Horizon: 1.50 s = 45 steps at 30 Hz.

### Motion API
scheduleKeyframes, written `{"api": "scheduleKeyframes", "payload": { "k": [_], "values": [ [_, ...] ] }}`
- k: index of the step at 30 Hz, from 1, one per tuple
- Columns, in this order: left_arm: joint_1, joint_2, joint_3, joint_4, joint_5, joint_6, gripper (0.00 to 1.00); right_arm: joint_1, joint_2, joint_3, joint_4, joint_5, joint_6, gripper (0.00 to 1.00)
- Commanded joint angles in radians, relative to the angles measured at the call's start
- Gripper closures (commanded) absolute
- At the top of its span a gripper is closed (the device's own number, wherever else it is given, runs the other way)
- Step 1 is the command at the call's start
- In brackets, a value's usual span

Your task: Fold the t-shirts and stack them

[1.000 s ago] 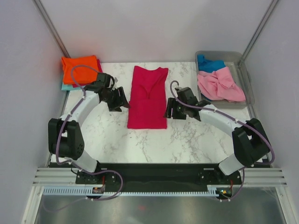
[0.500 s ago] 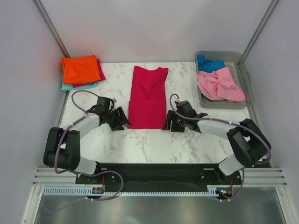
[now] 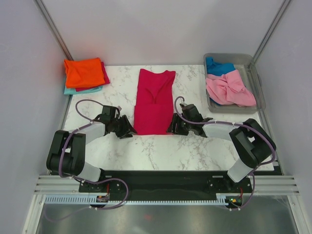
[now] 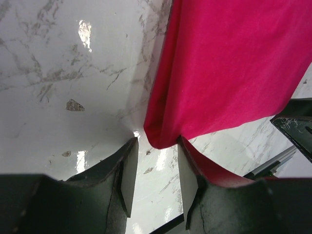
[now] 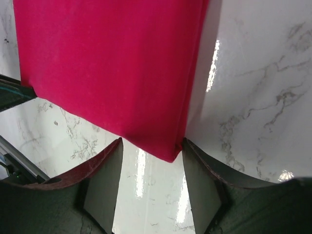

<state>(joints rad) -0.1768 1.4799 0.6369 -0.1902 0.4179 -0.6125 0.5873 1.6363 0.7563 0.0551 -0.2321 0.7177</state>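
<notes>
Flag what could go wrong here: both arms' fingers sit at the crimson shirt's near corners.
1. Left gripper: only the tip of the crimson shirt corner sits between its open fingers, so closing may slip off.
2. Right gripper: the corner at its open fingers looks layered. It might catch only the top layer and open the fold.
3. Uneven grips could skew the strip on the table.

Crimson t-shirt (image 5: 107, 63) corner inside parted pincer (image 5: 152, 144)

Crimson t-shirt (image 3: 155, 102), flat lengthwise-folded strip
</notes>
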Motion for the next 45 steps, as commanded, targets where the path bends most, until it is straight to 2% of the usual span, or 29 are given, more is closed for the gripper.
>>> {"api": "scheduleKeyframes", "payload": {
  "k": [1, 8, 10, 16, 18, 20, 22, 26, 30, 35, 38, 41, 45],
  "values": [
    [-0.003, 0.013, -0.029, 0.044, -0.031, -0.035, 0.54, 0.003, 0.046, -0.009, 0.005, 0.016, -0.007, 0.41],
    [-0.015, 0.013, -0.034, 0.063, -0.044, -0.036, 0.54, 0.002, 0.045, -0.023, 0.014, 0.017, -0.017, 0.44],
    [-0.018, 0.011, -0.034, 0.066, -0.051, -0.038, 0.56, 0.002, 0.048, -0.028, 0.015, 0.016, -0.017, 0.51],
    [-0.027, 0.011, -0.031, 0.080, -0.077, -0.038, 0.74, 0.003, 0.060, -0.034, 0.022, 0.031, -0.017, 0.64],
    [-0.035, 0.014, -0.026, 0.078, -0.094, -0.041, 0.76, 0.002, 0.062, -0.034, 0.022, 0.036, -0.020, 0.67],
    [-0.041, 0.011, -0.026, 0.084, -0.114, -0.041, 0.83, 0.002, 0.066, -0.031, 0.023, 0.039, -0.020, 0.77],
    [-0.050, 0.010, -0.031, 0.095, -0.125, -0.039, 0.98, 0.002, 0.072, -0.029, 0.022, 0.039, -0.023, 0.88],
    [-0.062, -0.009, -0.032, 0.087, -0.101, -0.036, 0.98, 0.002, 0.059, -0.034, 0.011, 0.036, -0.021, 0.97],
    [-0.084, -0.130, -0.057, 0.023, -0.080, -0.043, 0.98, 0.003, -0.030, -0.064, -0.053, 0.054, -0.017, 1.00],
    [-0.105, -0.343, -0.094, -0.132, -0.044, -0.049, 0.98, 0.017, -0.246, -0.136, -0.194, 0.083, 0.002, 1.00],
    [-0.183, -0.444, -0.097, -0.202, -0.057, -0.069, 0.98, 0.061, -0.354, -0.147, -0.269, 0.086, 0.035, 1.00],
    [-0.329, -0.573, -0.089, -0.297, -0.108, -0.133, 0.98, 0.133, -0.456, -0.150, -0.349, 0.112, 0.075, 1.00],
    [-0.430, -0.736, -0.077, -0.400, -0.117, -0.217, 0.98, 0.235, -0.596, -0.182, -0.422, 0.175, 0.207, 1.00]
  ]
}}
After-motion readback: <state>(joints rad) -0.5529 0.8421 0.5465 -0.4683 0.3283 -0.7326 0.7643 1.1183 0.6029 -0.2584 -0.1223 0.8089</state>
